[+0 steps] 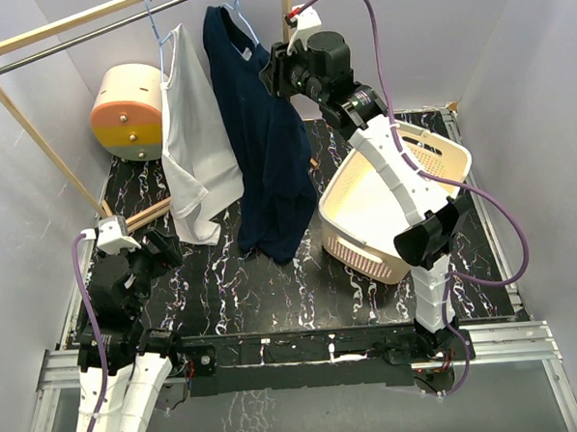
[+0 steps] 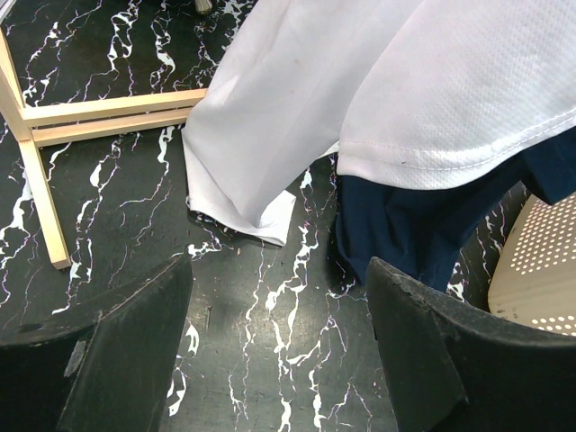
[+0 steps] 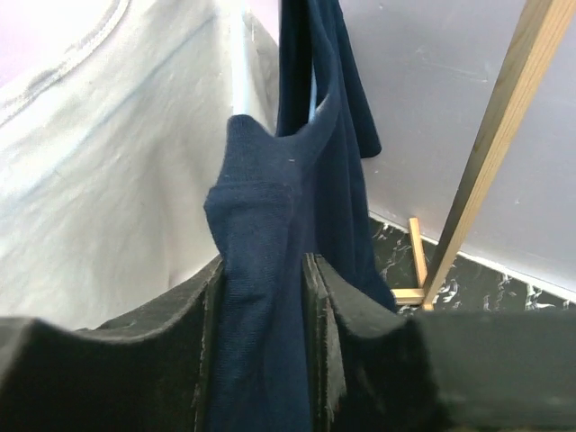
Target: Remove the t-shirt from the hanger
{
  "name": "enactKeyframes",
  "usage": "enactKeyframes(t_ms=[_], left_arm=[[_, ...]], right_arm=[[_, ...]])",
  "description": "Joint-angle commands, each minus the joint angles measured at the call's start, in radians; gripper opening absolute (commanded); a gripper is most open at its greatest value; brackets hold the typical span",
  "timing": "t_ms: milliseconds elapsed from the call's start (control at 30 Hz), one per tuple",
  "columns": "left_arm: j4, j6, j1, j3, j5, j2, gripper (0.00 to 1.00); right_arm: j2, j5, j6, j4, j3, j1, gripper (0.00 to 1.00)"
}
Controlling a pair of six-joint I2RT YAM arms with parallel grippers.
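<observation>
On the table [image 1: 273, 285]: black marbled top carrying a wooden rack [image 1: 66, 24] at the back left.
Navy t-shirt [image 1: 266, 149]: hangs from the rail on its hanger, hem hanging above the table just beside the basket.
White t-shirt [image 1: 192, 134]: hangs to the navy one's left, touching it.
Basket [image 1: 361, 207]: cream, perforated, tilted toward the shirts.
Right gripper [image 3: 263, 265]: raised at the navy shoulder, fingers pinching a bunched fold of it.
Left gripper [image 2: 277, 270]: low over the table, jaws wide apart, holding nothing.
Hanger [image 3: 239, 72]: pale blue, inside the navy collar.
</observation>
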Motion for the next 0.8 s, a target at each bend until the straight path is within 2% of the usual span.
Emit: enactKeyframes(t_ms=[0, 33, 67, 200, 367, 567, 767], left_arm=[[0.005, 0.004, -0.004, -0.007, 0.010, 0.010, 0.76], [0.006, 0.004, -0.004, -0.006, 0.012, 0.010, 0.76], [0.007, 0.004, -0.004, -0.007, 0.011, 0.010, 0.76], [0.005, 0.004, -0.004, -0.006, 0.011, 0.008, 0.76], [0.005, 0.004, -0.004, -0.006, 0.009, 0.007, 0.76], [0.007, 0.004, -0.004, -0.008, 0.009, 0.002, 0.76], [0.007, 0.004, -0.004, -0.007, 0.011, 0.001, 0.75]], right_arm=[[0.004, 0.047, -0.015, 0.049, 0.062, 0.001, 0.16], [0.000, 0.052, -0.016, 0.074, 0.054, 0.001, 0.09], [-0.014, 0.050, -0.016, 0.109, 0.016, 0.001, 0.08], [-0.117, 0.052, -0.007, 0.354, -0.178, 0.005, 0.08], [-0.161, 0.024, 0.018, 0.526, -0.244, 0.005, 0.08], [-0.176, 0.015, 0.031, 0.618, -0.245, 0.005, 0.08], [-0.183, 0.023, 0.030, 0.631, -0.208, 0.005, 0.08]])
